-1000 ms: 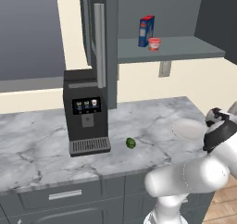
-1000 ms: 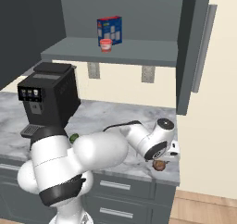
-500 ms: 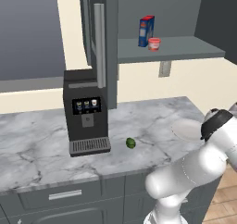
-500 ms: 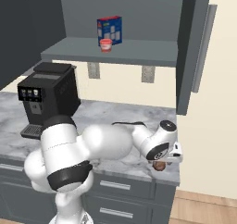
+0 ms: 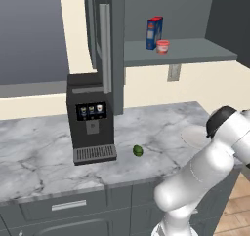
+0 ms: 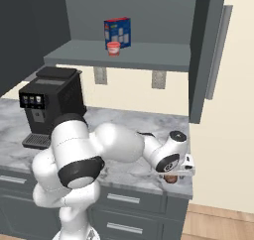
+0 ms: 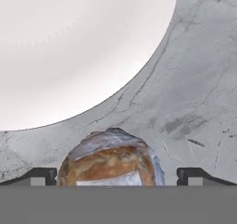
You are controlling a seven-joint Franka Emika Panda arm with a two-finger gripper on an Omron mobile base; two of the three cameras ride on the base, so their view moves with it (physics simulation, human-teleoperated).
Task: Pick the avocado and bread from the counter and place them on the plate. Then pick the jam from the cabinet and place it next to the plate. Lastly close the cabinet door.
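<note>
The gripper (image 7: 118, 174) has sunk lower over the bread (image 7: 111, 160) near the counter's (image 7: 194, 79) right edge, beside the plate (image 7: 69, 47); fingers spread wide, grasping nothing; the loaf looks light and crusty, best pinched across its middle

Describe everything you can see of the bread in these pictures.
The bread is a small rounded loaf with a brown, crackled crust and pale floury patches. It lies on the marble counter, just beside the plate without clearly touching it. The open end effector straddles it, one fingertip on each side with gaps between, so nothing grips it. From the right base view it peeks out under the hand near the counter's edge.
</note>
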